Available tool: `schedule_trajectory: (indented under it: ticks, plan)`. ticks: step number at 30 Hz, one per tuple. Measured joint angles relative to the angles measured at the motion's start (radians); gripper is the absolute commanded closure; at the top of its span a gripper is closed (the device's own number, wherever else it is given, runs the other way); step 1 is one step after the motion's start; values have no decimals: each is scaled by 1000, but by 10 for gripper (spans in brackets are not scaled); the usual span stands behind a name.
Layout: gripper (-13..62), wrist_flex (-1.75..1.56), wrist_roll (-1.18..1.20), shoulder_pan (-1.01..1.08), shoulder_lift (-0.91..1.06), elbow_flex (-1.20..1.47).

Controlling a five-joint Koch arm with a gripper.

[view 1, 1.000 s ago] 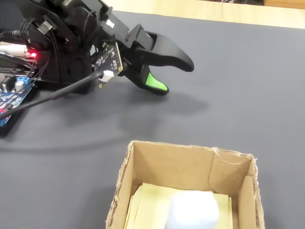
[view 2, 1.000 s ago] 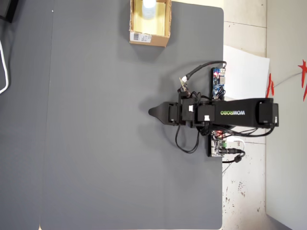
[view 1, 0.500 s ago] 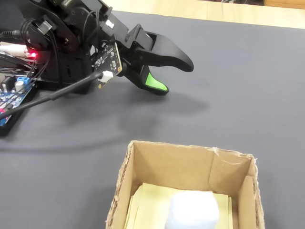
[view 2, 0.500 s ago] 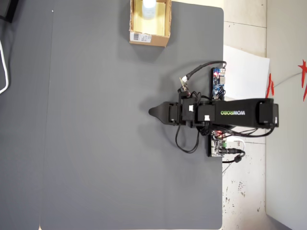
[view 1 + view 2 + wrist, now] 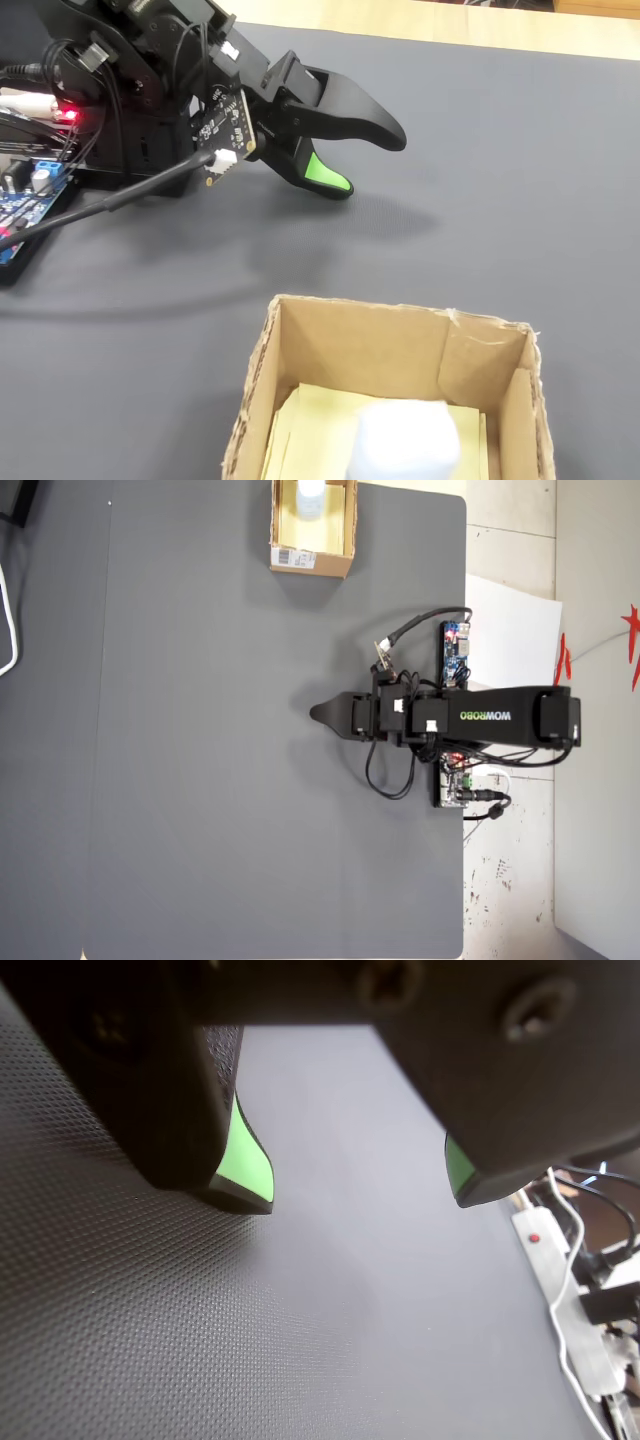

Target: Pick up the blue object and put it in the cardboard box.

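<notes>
Blue object (image 5: 408, 442) lies inside the cardboard box (image 5: 300, 352), well apart from the pincer (image 5: 365, 160), which gapes wide and empty above the table (image 5: 520, 180). Placement appears complete.

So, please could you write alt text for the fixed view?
A small pale blue soft block lies inside an open brown cardboard box on a dark grey mat. Behind, apart from the box, the black gripper with green pads is open and empty.
</notes>
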Motion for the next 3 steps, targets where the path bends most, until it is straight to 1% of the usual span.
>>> schedule_trajectory:
  ticks: [3]
  plan:
    - [151,0,0,0,0,0]
